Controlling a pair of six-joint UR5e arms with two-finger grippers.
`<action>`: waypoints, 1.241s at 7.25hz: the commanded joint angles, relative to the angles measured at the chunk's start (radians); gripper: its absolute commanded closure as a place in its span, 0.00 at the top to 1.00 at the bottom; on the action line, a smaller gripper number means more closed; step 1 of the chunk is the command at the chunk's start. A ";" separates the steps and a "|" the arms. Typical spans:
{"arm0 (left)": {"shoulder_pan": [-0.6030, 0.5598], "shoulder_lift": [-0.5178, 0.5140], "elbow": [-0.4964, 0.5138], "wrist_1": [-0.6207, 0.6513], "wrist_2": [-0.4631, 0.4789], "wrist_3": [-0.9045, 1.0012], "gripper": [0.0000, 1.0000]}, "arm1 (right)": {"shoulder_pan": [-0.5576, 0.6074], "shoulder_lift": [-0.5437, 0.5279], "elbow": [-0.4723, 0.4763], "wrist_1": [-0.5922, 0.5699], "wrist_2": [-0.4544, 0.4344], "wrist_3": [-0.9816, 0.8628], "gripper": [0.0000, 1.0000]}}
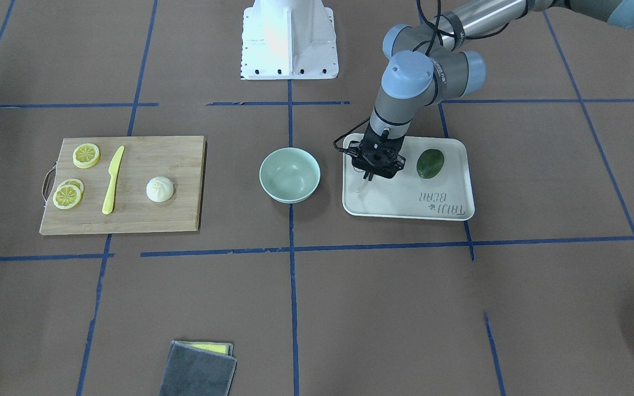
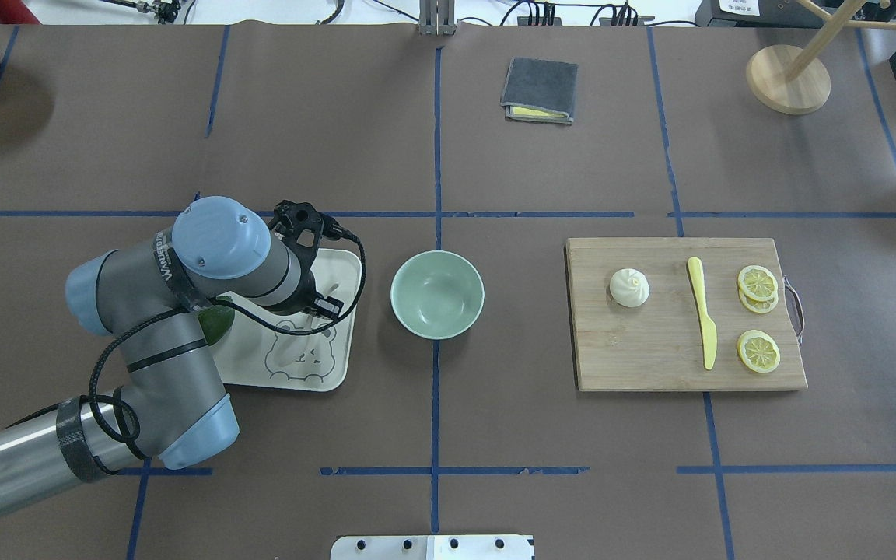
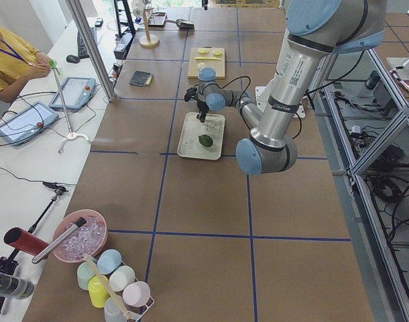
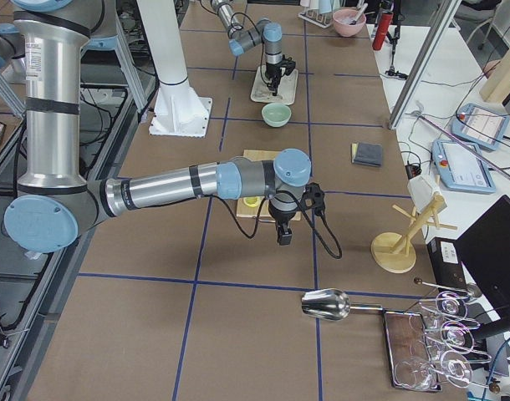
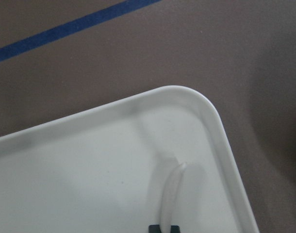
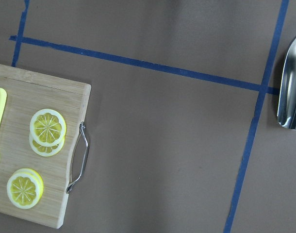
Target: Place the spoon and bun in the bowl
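Note:
My left gripper hangs over the near-bowl end of the white tray and is shut on the pale spoon. In the left wrist view the spoon runs out from the fingertips over the tray's rounded corner. The mint-green bowl stands empty just beside the tray, and also shows in the overhead view. The white pleated bun sits on the wooden board. My right gripper hovers past the board's far end; I cannot tell whether it is open or shut.
A dark green avocado lies on the tray. A yellow knife and lemon slices share the board. A grey cloth and a wooden rack base sit at the far side. A metal scoop lies near the right gripper.

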 commanded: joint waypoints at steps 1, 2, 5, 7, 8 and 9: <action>-0.011 -0.047 -0.041 0.023 0.009 -0.005 0.00 | 0.000 0.001 0.006 0.000 0.002 -0.001 1.00; -0.009 -0.116 -0.027 0.022 0.029 -0.072 0.00 | 0.000 0.001 0.007 0.000 0.004 -0.001 1.00; -0.005 -0.339 0.173 -0.012 0.029 -0.146 0.00 | -0.002 0.003 0.007 0.002 0.018 -0.001 1.00; -0.005 -0.338 0.209 -0.087 0.050 -0.160 0.12 | -0.002 0.001 0.006 0.000 0.021 -0.001 1.00; 0.000 -0.328 0.229 -0.089 0.081 -0.154 0.66 | -0.002 0.001 0.004 0.002 0.021 -0.004 1.00; 0.012 -0.327 0.230 -0.089 0.099 -0.153 0.70 | -0.011 0.003 0.007 0.002 0.024 -0.003 1.00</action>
